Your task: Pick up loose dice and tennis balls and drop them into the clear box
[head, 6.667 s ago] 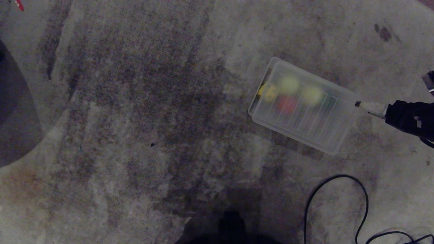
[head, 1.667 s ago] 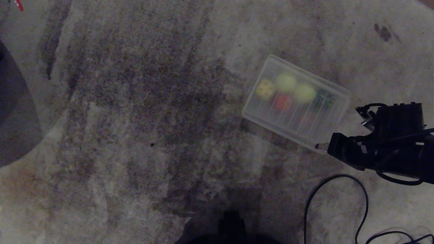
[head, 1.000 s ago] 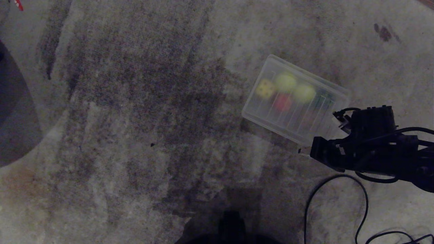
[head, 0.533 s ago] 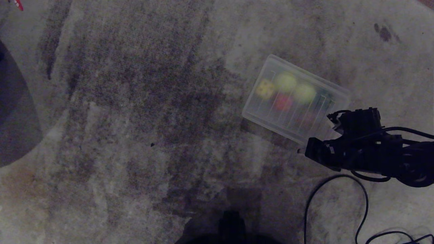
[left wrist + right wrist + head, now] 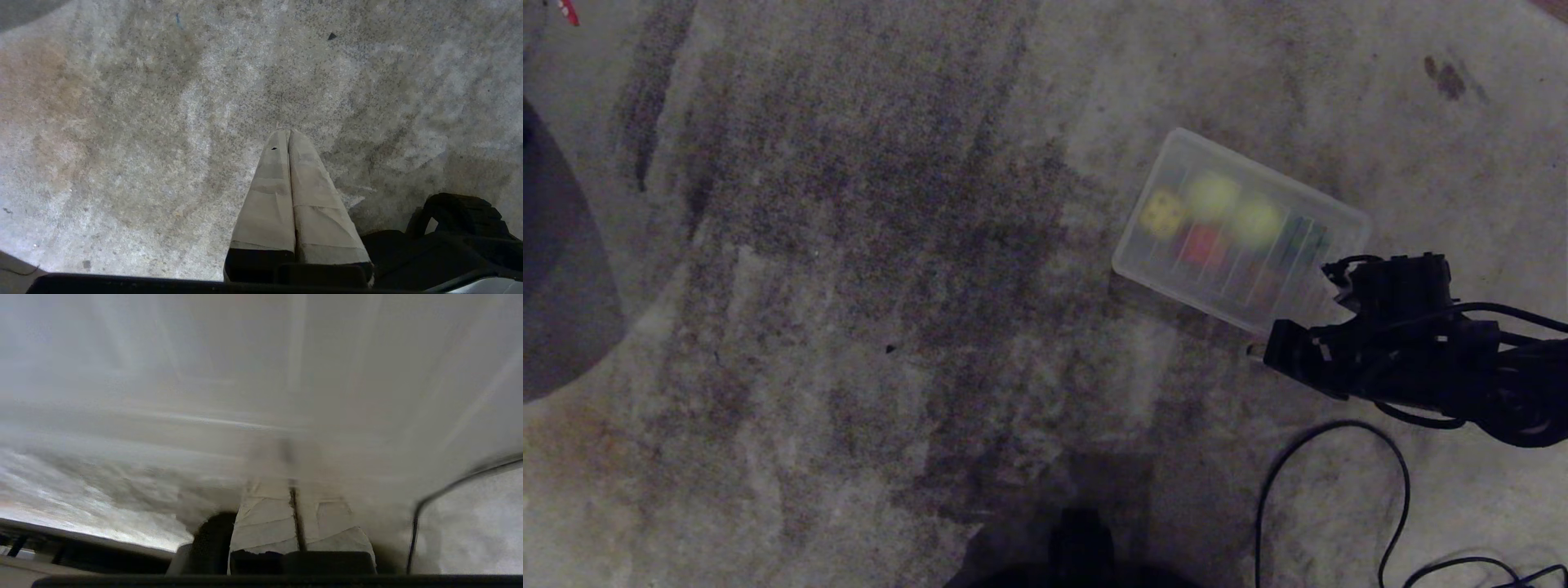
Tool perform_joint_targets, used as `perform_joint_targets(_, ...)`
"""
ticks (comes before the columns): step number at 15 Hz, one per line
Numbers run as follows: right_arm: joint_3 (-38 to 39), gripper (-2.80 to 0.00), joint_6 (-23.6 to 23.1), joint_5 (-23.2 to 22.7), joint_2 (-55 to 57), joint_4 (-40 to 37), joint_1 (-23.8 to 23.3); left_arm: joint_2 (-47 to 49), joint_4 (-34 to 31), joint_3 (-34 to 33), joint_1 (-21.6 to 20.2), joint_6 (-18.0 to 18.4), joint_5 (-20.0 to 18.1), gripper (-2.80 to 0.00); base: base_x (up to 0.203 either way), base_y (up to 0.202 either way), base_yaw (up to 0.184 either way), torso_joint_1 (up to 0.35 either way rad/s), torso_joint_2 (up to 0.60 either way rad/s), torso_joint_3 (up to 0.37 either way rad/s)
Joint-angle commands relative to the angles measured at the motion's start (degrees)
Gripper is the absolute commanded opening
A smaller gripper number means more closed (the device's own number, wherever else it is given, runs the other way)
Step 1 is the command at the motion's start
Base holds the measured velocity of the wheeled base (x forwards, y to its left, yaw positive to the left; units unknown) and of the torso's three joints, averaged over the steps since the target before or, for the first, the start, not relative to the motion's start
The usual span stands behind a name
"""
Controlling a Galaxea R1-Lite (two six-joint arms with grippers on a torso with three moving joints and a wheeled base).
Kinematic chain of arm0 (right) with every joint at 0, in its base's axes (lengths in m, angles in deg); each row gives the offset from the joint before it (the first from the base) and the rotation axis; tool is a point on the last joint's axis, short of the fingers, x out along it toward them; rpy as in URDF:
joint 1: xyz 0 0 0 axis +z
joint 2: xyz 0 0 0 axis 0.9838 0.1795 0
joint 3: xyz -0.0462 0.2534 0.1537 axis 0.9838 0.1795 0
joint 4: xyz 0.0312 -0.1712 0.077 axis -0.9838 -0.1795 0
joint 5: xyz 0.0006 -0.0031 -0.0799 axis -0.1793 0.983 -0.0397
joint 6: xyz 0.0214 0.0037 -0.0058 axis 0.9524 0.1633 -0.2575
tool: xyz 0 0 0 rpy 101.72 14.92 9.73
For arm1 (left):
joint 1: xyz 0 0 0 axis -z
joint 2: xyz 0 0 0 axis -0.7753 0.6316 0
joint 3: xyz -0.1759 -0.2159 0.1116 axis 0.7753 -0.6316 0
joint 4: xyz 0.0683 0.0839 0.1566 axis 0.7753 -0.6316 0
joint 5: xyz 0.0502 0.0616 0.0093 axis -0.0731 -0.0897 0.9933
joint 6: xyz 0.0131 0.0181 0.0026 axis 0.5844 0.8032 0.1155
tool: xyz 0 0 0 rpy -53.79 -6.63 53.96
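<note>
Left pincer (image 5: 288,136) clenched, empty, hanging above bare floor (image 5: 122,122). Clear box (image 5: 1331,214) right of centre on floor, holding yellow die (image 5: 1162,213), two tennis balls (image 5: 1211,196), red die (image 5: 1201,242), dark green die (image 5: 1298,237). Right pincer (image 5: 1255,351) clenched, empty, tip at box's near corner; contact unclear. Black cable (image 5: 1396,474) looped nearby.

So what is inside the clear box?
Inside the clear box: a yellow die, two tennis balls, a red die, something dark green. The ribbed lid blurs anything more.
</note>
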Motion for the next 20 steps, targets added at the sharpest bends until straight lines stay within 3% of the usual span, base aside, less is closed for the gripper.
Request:
perform_joint_targets(1,0.2,-2.8,-0.3,-0.1,-0.9,0.0,-0.1,0.1,0.0,-0.1,0.0,-0.1,0.0,-2.8,0.0,0.0,0.0,0.0,0.0,0.0)
perform_joint_targets(7,2.7,-2.8,-1.5,-0.3,-2.7,-0.3,0.8,0.1,0.0,-0.1,0.0,-0.1,0.0,-2.8,0.0,0.0,0.0,0.0,0.0,0.0)
perform_joint_targets(12,8.8,-2.8,-1.8,-0.5,-16.0,-4.0,2.0,0.1,0.0,-0.1,0.0,-0.1,0.0,-2.8,0.0,0.0,0.0,0.0,0.0,0.0)
perform_joint_targets(16,13.6,-2.8,-8.4,0.8,-34.8,-17.5,0.4,0.1,0.0,-0.1,0.1,0.0,0.1,-2.8,0.0,0.0,0.0,0.0,0.0,0.0)
perform_joint_targets(20,22.9,-2.8,-16.2,6.6,-56.4,-25.5,-3.0,0.1,0.0,-0.1,0.0,0.0,0.1,-2.8,0.0,0.0,0.0,0.0,0.0,0.0)
